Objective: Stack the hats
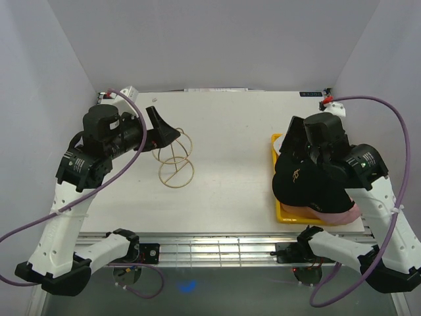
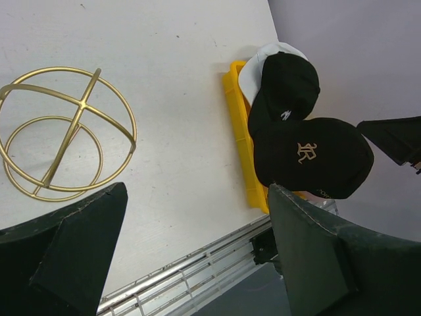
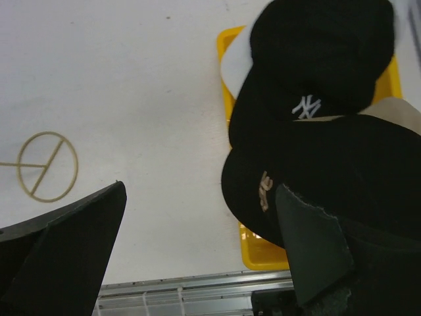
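left pincer [image 2: 197, 191] stands spread wide, its two dark fingers well apart over the bare table [image 2: 177, 79] and gripping nothing. it hangs just beside the gold wire stand [image 2: 59, 141], and its own camera shows the stand ahead of the fingertips and clear of them. right pincer [image 3: 198, 187] is spread just as wide and holds nothing, poised over the far part of the yellow tray [image 3: 263, 257]. one of its fingers sits in front of the black cap with the gold letter [image 3: 316, 164], and whether it touches the cloth cannot be told. the caps lie heaped in and over that tray at the right side of the table, well apart from the stand. the left wrist view alone gives the heap from the side: the white cap [image 2: 258, 66] farthest, the black cap with the white ny mark [image 2: 286, 85] lying on it, and the gold-letter cap nearest, overlapping the ny cap and hanging past the tray's wall. the right wrist view adds a sliver of a tan cap [image 3: 401, 112] between the two black ones. the overhead view, where the right arm covers the far caps, shows a pink cap [image 1: 335, 214] under the gold-letter cap at the tray's near end.
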`<state>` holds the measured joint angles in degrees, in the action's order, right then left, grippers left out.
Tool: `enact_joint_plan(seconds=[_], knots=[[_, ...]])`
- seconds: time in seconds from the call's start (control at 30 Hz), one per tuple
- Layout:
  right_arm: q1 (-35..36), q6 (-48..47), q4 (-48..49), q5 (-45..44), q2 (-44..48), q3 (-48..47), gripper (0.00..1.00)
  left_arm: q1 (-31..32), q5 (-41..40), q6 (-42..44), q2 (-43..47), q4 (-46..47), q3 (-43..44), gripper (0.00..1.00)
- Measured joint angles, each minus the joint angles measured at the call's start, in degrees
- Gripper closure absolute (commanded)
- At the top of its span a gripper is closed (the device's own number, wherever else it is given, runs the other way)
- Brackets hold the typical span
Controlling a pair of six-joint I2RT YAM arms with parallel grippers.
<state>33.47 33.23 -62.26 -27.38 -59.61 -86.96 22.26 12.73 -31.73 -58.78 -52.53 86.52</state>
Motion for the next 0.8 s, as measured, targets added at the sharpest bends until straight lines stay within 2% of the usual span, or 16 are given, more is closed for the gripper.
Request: enact_joint_plan(seconds=[0.07, 0.1, 0.13, 0.33, 0.8], knots=[[0.00, 2.25, -4.37, -3.85, 0.46, -0.61, 0.00, 0.00, 0.46, 0.04, -0.37, 0.59, 0.00, 0.02], [-0.02, 2.91, -6.01, -5.35, 0.92, -0.70, 0.05, 0.00, 0.61, 0.13, -0.44, 0.74, 0.00, 0.02], [-0.09, 3.41, -7.34, -6.45, 1.51, -0.70, 0.06, 0.00, 0.81, 0.24, -0.48, 0.92, 0.00, 0.02], [-2.14, 5.79, -11.41, -9.79, 5.22, 0.81, 0.09, 0.00, 1.84, 0.83, -0.98, 2.14, 0.00, 0.02], [-8.15, 6.49, -12.59, -13.00, 4.26, 7.67, 0.09, 0.00, 2.75, 2.34, -2.36, 2.75, 0.00, 0.02]])
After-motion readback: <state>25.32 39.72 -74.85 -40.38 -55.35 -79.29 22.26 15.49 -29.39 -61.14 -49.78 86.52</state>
